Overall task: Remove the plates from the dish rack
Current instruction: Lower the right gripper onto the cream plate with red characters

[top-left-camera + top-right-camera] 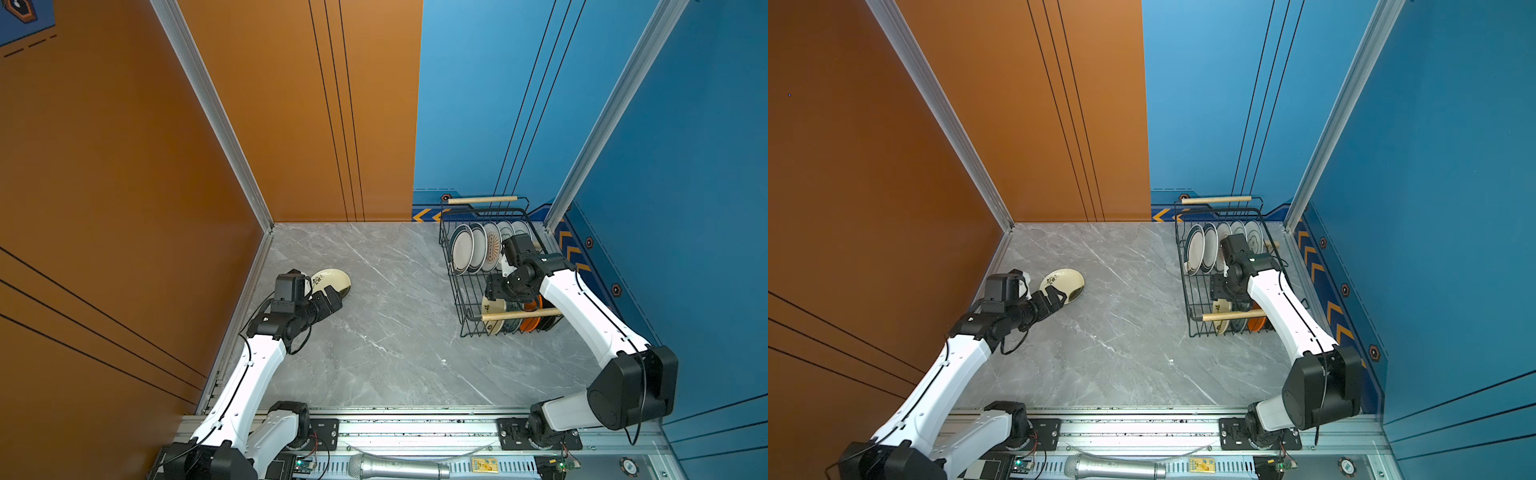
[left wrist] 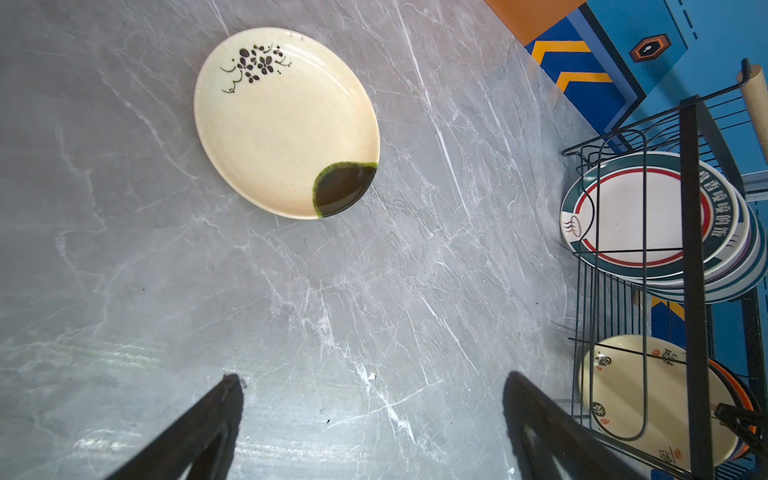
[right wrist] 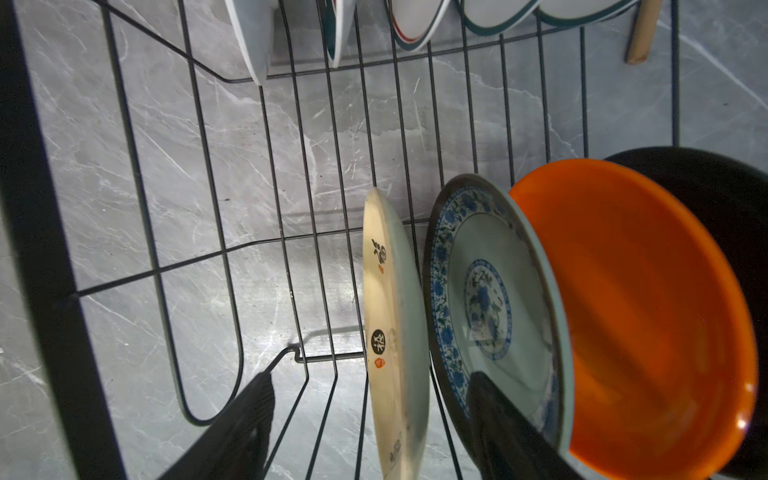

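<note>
The left arm (image 1: 254, 374) reaches forward and low from its base, wrist tilted well downward. The left gripper (image 1: 332, 302) slants down and to the right, jaws spread wide, its two fingers (image 2: 208, 419) well apart in the wrist view. The right arm (image 1: 590, 311) rises from a raised elbow, then bends its wrist steeply downward. The right gripper (image 3: 372, 378) hangs nose-down with jaws parted; in both top views its fingertips seem hidden beneath the wrist

Grey marble desk (image 1: 395, 332), orange wall (image 1: 124, 166), blue wall (image 1: 685, 208) — silver microphone (image 1: 395, 468) lying below the front rail (image 1: 415, 428), yellow label (image 1: 484, 464) just beside it
</note>
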{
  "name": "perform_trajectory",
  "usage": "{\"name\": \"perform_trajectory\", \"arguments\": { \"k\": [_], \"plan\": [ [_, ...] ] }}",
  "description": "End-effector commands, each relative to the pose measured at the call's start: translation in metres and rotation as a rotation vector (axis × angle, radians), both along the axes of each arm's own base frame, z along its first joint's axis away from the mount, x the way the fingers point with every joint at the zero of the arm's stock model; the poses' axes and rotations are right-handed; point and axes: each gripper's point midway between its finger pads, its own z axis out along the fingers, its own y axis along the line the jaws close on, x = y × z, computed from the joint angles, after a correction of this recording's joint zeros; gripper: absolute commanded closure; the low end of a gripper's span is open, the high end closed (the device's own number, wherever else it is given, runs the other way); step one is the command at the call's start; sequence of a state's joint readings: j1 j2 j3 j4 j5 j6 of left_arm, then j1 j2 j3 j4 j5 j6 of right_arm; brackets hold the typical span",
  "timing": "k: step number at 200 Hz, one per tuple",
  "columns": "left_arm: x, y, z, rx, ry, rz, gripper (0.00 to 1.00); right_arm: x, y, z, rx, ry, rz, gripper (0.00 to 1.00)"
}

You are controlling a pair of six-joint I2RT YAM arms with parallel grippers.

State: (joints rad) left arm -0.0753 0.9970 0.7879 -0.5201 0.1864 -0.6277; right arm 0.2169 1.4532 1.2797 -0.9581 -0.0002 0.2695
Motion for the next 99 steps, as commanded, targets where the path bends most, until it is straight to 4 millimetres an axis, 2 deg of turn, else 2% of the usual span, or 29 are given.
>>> {"name": "perform_trajectory", "arguments": {
  "k": [1,40,85,99],
  "plan": [
    [0.001,0.0,0.004,0.013,-0.002,0.0,0.02,-0.004,-0.007,-0.01,-0.025,0.025,-0.031,0.32],
    [0.003,-0.003,-0.003,-0.016,0.014,0.001,0.02,-0.006,-0.007,-0.02,-0.026,0.049,-0.035,0.44],
    [0.004,-0.006,-0.012,-0.044,0.029,-0.008,0.02,-0.008,-0.009,-0.031,-0.03,0.075,-0.045,0.46],
    [0.003,-0.005,-0.012,-0.042,0.026,-0.007,0.02,-0.009,-0.009,-0.034,-0.031,0.081,-0.045,0.49]
  ]
}}
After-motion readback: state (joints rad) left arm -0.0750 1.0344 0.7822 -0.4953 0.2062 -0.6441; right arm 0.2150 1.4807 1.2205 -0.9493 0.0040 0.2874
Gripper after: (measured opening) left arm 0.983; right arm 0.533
